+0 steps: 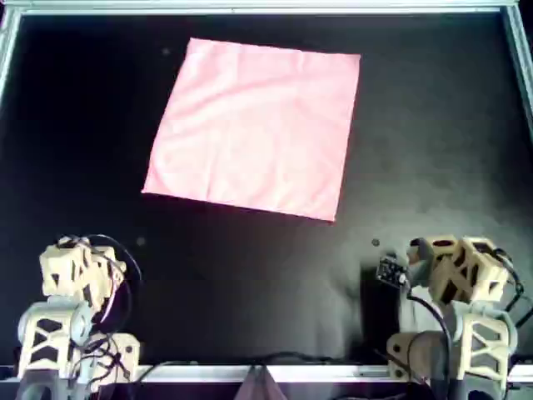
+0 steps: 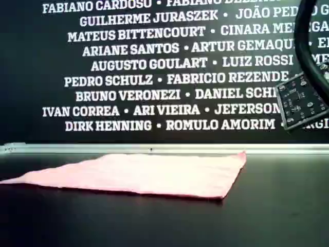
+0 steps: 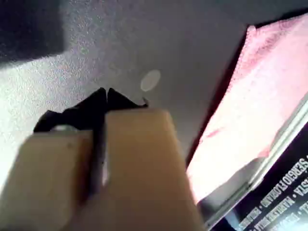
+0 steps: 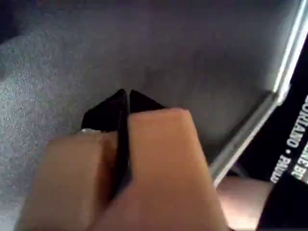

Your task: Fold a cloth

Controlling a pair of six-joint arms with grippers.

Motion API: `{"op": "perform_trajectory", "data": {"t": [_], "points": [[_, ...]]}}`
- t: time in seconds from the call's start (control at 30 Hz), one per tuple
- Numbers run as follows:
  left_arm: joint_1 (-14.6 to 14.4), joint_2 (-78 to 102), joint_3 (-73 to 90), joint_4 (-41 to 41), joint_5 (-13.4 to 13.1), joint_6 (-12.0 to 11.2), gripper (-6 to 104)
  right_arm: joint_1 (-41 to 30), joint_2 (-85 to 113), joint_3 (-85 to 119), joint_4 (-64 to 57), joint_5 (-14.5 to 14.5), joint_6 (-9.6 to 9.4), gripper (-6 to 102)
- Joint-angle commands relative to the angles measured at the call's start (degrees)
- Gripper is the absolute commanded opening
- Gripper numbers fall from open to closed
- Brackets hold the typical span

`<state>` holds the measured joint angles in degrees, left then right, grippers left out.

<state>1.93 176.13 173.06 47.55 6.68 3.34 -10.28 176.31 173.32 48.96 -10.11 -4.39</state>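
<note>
The cloth (image 1: 256, 129) lay flat and unfolded, edges clear of the table (image 1: 250, 283) frame. Left gripper (image 3: 106, 96) and right gripper (image 4: 126, 98), fingers together, sat well apart from it.

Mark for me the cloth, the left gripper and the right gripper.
cloth (image 1: 256, 129): overhead view, middle of the flat pink sheet.
left gripper (image 3: 106, 94): left wrist view, the dark tips of its fingers, pressed together.
right gripper (image 4: 128, 96): right wrist view, the dark tips of its fingers, pressed together.
</note>
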Motion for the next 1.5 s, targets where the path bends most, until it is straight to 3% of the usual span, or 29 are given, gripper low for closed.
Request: {"op": "perform_trajectory", "data": {"t": [0.0,0.67,0.77,0.87,0.97,1.1,1.3,1.47], "points": [[1.1,0.6,-0.7,-0.4,-0.1,-0.3,1,-0.1,1.9,0.8,0.6,0.1,-0.35,2],[0.4,0.6,-1.4,-2.3,0.8,0.1,3,0.3,1.9,-0.1,-0.7,-0.9,-0.35,3],[0.4,0.7,-1.7,-5.1,0.8,0.0,10,0.3,1.9,-1.1,-4.7,-0.9,-0.35,12],[0.4,0.7,-0.8,-7.6,0.8,-0.4,24,0.3,1.9,-1.8,-7.8,-0.9,0.44,29],[0.5,0.7,-1.1,-7.7,0.7,0.4,37,0.3,1.9,-1.5,-8.3,-0.1,-0.35,47],[0.4,0.6,-0.8,-7.6,0.7,-0.4,48,-0.5,1.9,-2.4,-8.4,-0.8,0.53,63],[0.4,0.7,-2.7,-7.9,0.8,-0.4,51,0.8,1.9,-6.4,-8.5,-1.2,-0.35,70],[0.4,0.6,-7.8,-8.0,0.8,-0.4,51,10.0,0.0,-10.5,-8.3,-7.1,0.53,70]]}}
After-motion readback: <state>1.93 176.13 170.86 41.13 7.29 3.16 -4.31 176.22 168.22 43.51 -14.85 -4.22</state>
